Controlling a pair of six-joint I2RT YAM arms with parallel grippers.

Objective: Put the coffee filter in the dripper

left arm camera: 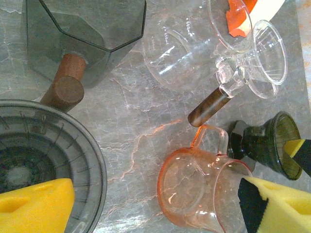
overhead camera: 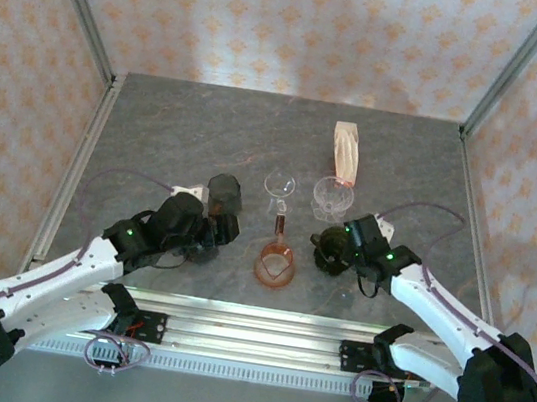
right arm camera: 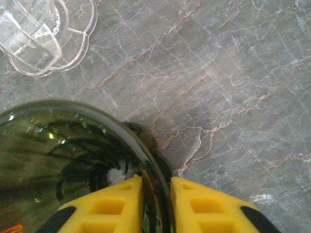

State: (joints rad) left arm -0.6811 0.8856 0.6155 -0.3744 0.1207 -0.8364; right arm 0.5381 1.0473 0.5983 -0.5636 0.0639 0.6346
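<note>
The R gripper (right arm camera: 155, 183) was pinched tight on the rim of the dark dripper (right arm camera: 68, 145), one finger inside & one outside. The L gripper (left arm camera: 155, 194) was wide open w/ nothing in it, over a gray dripper (left arm camera: 43, 155) & a pink jug (left arm camera: 194, 194). The coffee filter (overhead camera: 347, 148) stood at the back of the table (overhead camera: 177, 137), just behind a clear dripper (overhead camera: 332, 198).

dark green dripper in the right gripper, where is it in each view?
Top external: dark green dripper right of centre, at the right gripper.
Left wrist: the dripper at the right edge, beside the orange pitcher.
Right wrist: the dripper lower left, rim pinched.
Shared landmark: clear dripper.
</note>
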